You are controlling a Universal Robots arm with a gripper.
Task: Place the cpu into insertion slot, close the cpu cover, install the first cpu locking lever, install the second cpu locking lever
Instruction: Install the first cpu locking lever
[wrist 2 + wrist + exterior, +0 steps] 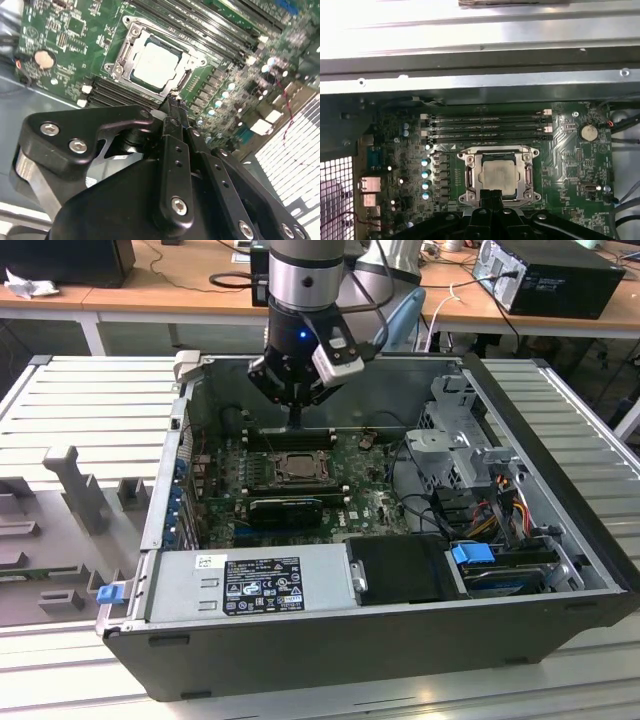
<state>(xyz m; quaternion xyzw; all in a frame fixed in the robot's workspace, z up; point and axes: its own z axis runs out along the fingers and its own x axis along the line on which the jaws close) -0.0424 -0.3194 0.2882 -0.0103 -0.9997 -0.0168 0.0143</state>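
The cpu [498, 175] lies flat in the insertion slot [461, 198] on the green board, its pale metal face showing through the cut-out. The silvery cpu cover [469, 175] is down around it, level with the socket. In the second wrist view the chip [156, 65] sits inside the frame [127, 50]. My gripper [172, 98] is shut, its black fingers pressed together, with nothing visible between them. The tips are well above the board, clear of the socket and its levers. In the exterior view the gripper [295, 422] points down just behind the socket [293, 468].
Long black memory slots [490, 127] run beside the socket, with a coin battery [588, 132] nearby. The grey power supply box [250, 585], a metal drive cage [460, 440] and coloured cables [500, 510] crowd the case. Case walls [470, 60] close in around the board.
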